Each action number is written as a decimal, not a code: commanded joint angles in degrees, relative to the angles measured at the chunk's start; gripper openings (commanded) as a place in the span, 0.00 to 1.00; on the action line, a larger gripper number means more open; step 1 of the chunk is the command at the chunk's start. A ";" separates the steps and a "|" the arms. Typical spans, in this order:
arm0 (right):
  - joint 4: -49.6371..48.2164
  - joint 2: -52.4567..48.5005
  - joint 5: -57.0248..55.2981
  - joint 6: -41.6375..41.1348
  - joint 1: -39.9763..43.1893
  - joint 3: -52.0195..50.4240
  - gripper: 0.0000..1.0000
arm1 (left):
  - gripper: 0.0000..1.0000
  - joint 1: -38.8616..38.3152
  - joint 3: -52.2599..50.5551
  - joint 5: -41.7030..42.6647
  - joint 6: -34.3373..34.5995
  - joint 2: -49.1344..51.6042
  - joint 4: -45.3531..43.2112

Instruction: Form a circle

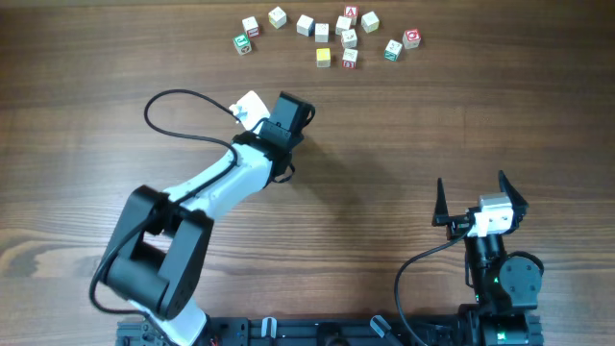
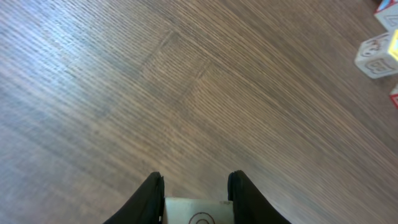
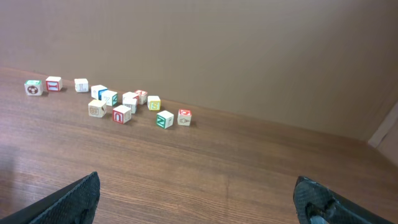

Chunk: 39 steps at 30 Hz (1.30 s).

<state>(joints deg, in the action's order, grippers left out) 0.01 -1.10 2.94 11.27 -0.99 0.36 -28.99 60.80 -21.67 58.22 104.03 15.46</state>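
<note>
The circle is a loose, unclosed arc of small wooden letter cubes (image 1: 322, 32) at the far middle of the table, with a yellow-faced cube (image 1: 323, 57) on its near side. From the right wrist view the same cubes (image 3: 122, 114) lie far ahead to the left. My left gripper (image 2: 196, 177) is shut on a pale cube (image 2: 198, 211) with a round dark mark, held between both fingers above bare table. In the overhead view the left gripper (image 1: 293, 112) hangs short of the arc and hides its cube. My right gripper (image 1: 473, 195) (image 3: 198, 180) stands wide open with nothing in it, near the front right.
Three cubes (image 2: 375, 56) show at the right edge of the left wrist view. A black cable (image 1: 183, 106) loops left of the left arm. A brown wall (image 3: 249, 56) rises behind the table's far edge.
</note>
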 commanded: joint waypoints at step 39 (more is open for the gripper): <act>-0.13 0.46 -0.28 0.61 -0.11 -0.07 1.00 | 1.00 0.92 21.62 -2.78 -36.04 -20.94 6.05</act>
<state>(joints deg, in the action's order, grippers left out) 0.01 -1.10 2.94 11.27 -0.99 0.36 -28.86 75.18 -24.18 29.08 82.19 20.18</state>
